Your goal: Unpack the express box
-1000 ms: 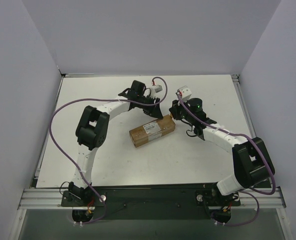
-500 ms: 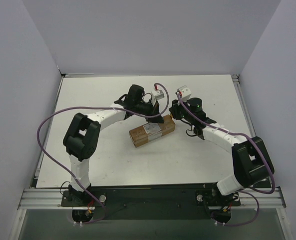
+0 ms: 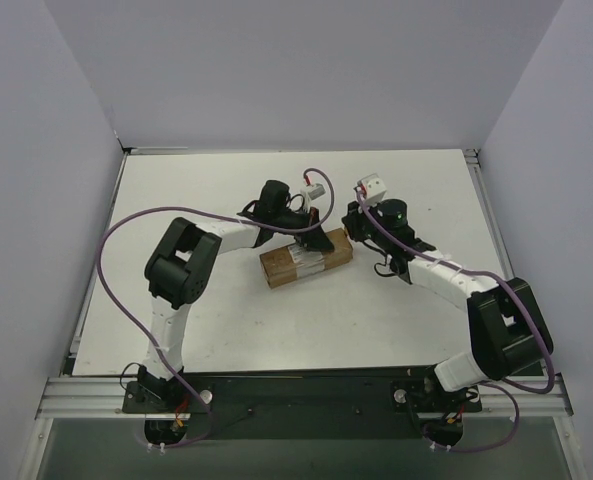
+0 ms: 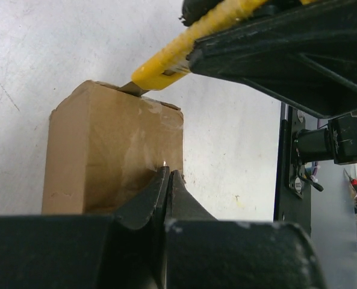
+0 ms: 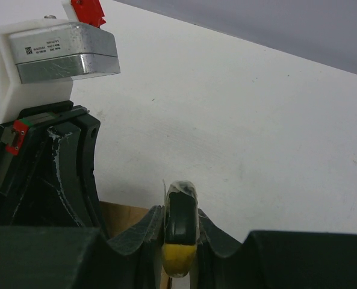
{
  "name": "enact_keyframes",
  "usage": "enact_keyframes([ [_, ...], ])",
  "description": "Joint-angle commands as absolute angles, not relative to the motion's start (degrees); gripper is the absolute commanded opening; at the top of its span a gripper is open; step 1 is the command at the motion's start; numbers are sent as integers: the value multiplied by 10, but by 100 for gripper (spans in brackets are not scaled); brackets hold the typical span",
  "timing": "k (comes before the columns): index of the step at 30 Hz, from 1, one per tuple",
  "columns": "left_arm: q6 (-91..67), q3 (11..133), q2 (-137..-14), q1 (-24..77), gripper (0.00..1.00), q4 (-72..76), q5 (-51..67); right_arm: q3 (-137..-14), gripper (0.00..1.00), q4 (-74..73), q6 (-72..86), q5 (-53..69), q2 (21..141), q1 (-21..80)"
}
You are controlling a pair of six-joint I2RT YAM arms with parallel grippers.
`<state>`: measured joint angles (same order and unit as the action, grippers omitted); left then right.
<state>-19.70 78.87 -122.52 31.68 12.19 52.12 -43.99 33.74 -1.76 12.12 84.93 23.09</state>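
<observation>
The express box (image 3: 294, 266), a small brown carton, lies mid-table with its label face up. My left gripper (image 3: 310, 240) is shut and rests its tips on the box top. In the left wrist view the shut fingertips (image 4: 168, 173) lie against the box (image 4: 106, 150). My right gripper (image 3: 349, 231) stands at the box's right end, shut on a yellow-black utility knife (image 5: 181, 226). The knife (image 4: 184, 51) reaches in from above, and its blade tip (image 4: 132, 90) touches the far top edge of the box. Nothing shows between the left fingers.
The white table (image 3: 416, 190) is walled on three sides by grey panels. Purple cables (image 3: 126, 225) loop off both arms. The left wrist's camera block (image 5: 52, 51) sits close beside the right gripper. A black frame rail (image 4: 289, 180) runs along the table edge.
My left gripper has shut and shifted a little over the box top, and its elbow has swung. The right gripper and knife have stayed put at the box's end.
</observation>
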Motion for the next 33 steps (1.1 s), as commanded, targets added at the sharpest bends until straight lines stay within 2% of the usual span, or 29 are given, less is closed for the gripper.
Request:
enact_keyframes([
  [1, -202, 803, -1255, 304, 0, 135, 464, -410, 0, 312, -23, 117, 824, 237],
  [11, -230, 802, -1260, 309, 0, 150, 457, -381, 0, 316, -18, 68, 794, 264],
  [16, -250, 802, -1267, 314, 0, 165, 449, -387, 0, 322, 18, -111, 793, 315],
  [22, -264, 813, -1280, 311, 0, 181, 447, -388, 0, 261, 35, -158, 763, 350],
  [33, -272, 824, -1292, 307, 0, 190, 440, -375, 0, 205, 53, -155, 729, 349],
])
